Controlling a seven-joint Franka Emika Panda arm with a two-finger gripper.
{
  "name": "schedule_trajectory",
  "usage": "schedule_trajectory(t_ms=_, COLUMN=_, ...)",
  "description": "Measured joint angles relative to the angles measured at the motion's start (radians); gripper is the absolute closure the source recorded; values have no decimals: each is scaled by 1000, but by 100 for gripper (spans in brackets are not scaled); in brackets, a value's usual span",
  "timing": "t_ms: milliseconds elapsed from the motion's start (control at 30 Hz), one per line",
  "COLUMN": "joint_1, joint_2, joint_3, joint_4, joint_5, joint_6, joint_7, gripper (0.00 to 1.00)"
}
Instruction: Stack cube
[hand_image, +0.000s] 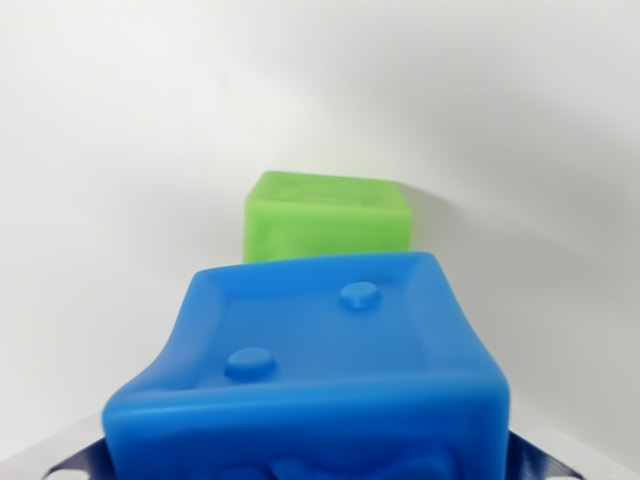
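We see a big blue cube (310, 370) filling the bottom half of the frame. It has two little round bumps on its top face, and it sits a bit tilted. Behind it, in the middle of the frame, is a smaller-looking green cube (328, 218). The green cube rests on the white desk (110, 150). The two cubes look apart, with the blue one in front and closer to us.

We think we are in the carrying step. The blue cube sits so close under the camera that it seems to be held up by our end effector (305, 455). It is not on the green cube yet.

At the bottom corners of the frame we see small shiny grey bits on each side of the blue cube. These look like the fingers (75, 462) of the end effector, pressed to the sides of the cube. So we judge that it is closed around the blue cube, only as wide as the cube itself.

Next, we think we need to move forward until the blue cube is right over the green one. Then we go down gently and let go. The blue cube is tilted, so it could slide off if we drop it crooked.
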Motion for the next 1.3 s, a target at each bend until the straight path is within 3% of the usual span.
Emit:
schedule_trajectory(t_ms=533, joint_1=13, joint_2=72, joint_3=-15, joint_4=5, joint_5=-10, joint_6=66, joint_7=7, gripper=100)
schedule_trajectory(t_ms=1000, joint_1=21, joint_2=98, joint_3=-24, joint_4=9, joint_5=-12, joint_6=89, joint_7=8, gripper=100)
schedule_trajectory(t_ms=1033, joint_1=21, joint_2=99, joint_3=-24, joint_4=9, joint_5=-12, joint_6=90, joint_7=8, gripper=0)
schedule_trajectory(t_ms=1300, joint_1=21, joint_2=99, joint_3=-24, joint_4=9, joint_5=-12, joint_6=90, joint_7=8, gripper=0)
